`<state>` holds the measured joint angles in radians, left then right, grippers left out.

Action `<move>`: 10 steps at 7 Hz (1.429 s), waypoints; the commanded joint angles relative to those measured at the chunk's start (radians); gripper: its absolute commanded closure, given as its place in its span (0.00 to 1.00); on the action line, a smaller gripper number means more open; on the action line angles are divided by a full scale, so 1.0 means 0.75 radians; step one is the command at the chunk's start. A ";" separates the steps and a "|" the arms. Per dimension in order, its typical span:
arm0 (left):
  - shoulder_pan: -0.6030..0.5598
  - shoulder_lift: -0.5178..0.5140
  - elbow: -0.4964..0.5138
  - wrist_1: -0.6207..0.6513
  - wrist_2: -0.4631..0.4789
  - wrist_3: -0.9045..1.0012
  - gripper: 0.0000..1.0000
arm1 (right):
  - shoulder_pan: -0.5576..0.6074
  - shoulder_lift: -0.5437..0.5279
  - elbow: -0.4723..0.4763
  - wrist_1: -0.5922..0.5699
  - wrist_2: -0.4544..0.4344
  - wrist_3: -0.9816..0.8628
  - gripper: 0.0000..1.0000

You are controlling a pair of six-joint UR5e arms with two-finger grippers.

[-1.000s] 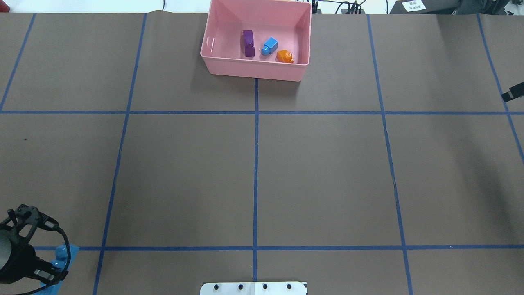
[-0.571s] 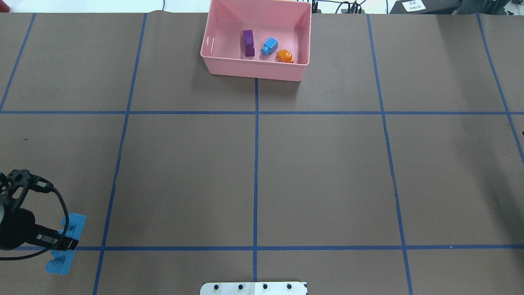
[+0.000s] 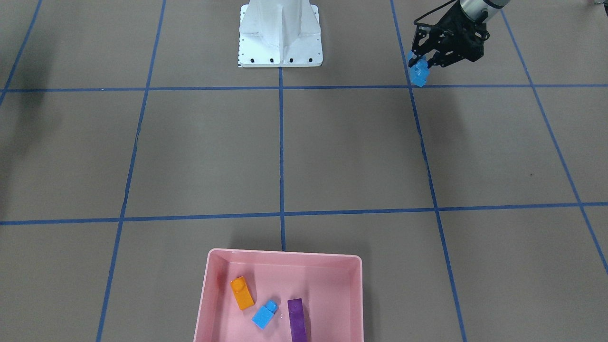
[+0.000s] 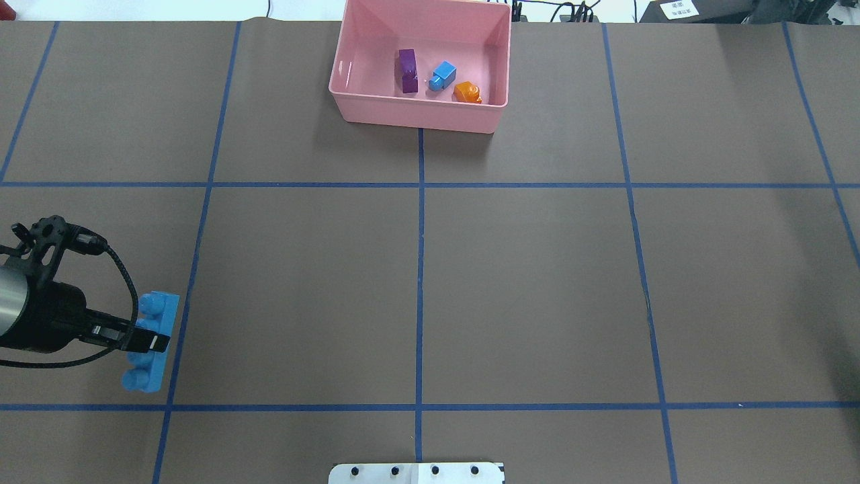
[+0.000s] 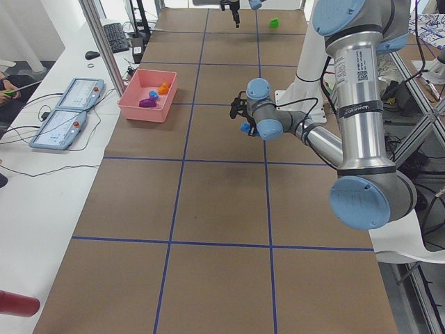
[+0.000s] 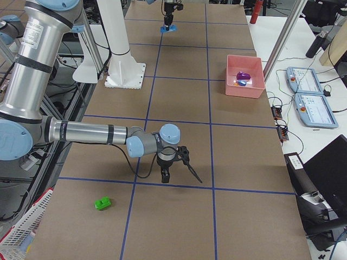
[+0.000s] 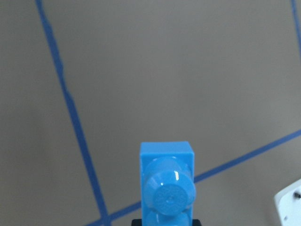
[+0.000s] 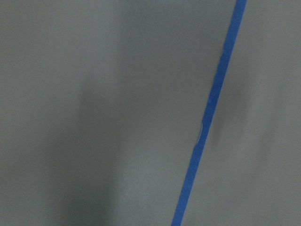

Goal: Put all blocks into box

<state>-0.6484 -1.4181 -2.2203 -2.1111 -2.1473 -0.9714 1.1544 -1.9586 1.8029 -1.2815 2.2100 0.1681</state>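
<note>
Pink plastic box (image 4: 416, 115), shallow with low walls, sits at twelve o'clock on the brown paper-covered table (image 4: 537, 269) in the overhead view. Three glossy studded toy pieces lie inside it: a purple brick (image 4: 407, 70), a small blue brick (image 4: 443, 74) just beside it, and an orange brick (image 4: 467, 92) near the box's four o'clock corner. Two bricks are outside, so the task looks a little past halfway.

One is the long blue four-stud brick (image 4: 160, 310), at about eight o'clock over the table, well apart from the box. The left tool (image 4: 149, 343) is clamped narrow across its middle. The left arm enters from the nine o'clock edge, its wrist pointing mostly straight down. The brick is held crosswise, its length running twelve to six, its studs facing back at the wrist. It appears lifted clear of the table. Carrying it to the box looks like the step in hand.

The other is a small green brick (image 6: 102, 203), resting on the table in the right-side view, near the right tool (image 6: 181, 180) and at about eight o'clock from it. The right arm reaches out low, with the tool pointing down at the table. Whether that tool is wide or narrow cannot be told from the side views alone.
</note>
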 commanded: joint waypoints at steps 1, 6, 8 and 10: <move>-0.041 -0.168 0.021 0.126 0.002 -0.004 1.00 | -0.097 -0.257 0.073 0.163 -0.020 -0.013 0.00; -0.093 -0.414 0.138 0.215 0.012 -0.014 1.00 | -0.152 -0.397 -0.204 0.427 -0.008 -0.281 0.01; -0.117 -0.447 0.179 0.215 0.014 -0.002 1.00 | -0.157 -0.395 -0.230 0.451 0.049 -0.271 0.01; -0.121 -0.490 0.210 0.217 0.014 -0.004 1.00 | -0.165 -0.393 -0.258 0.451 0.096 -0.271 0.01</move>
<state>-0.7369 -1.7705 -2.0750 -1.9488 -2.1371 -0.9738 1.0352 -2.2548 1.6253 -0.9453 2.2576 -0.0352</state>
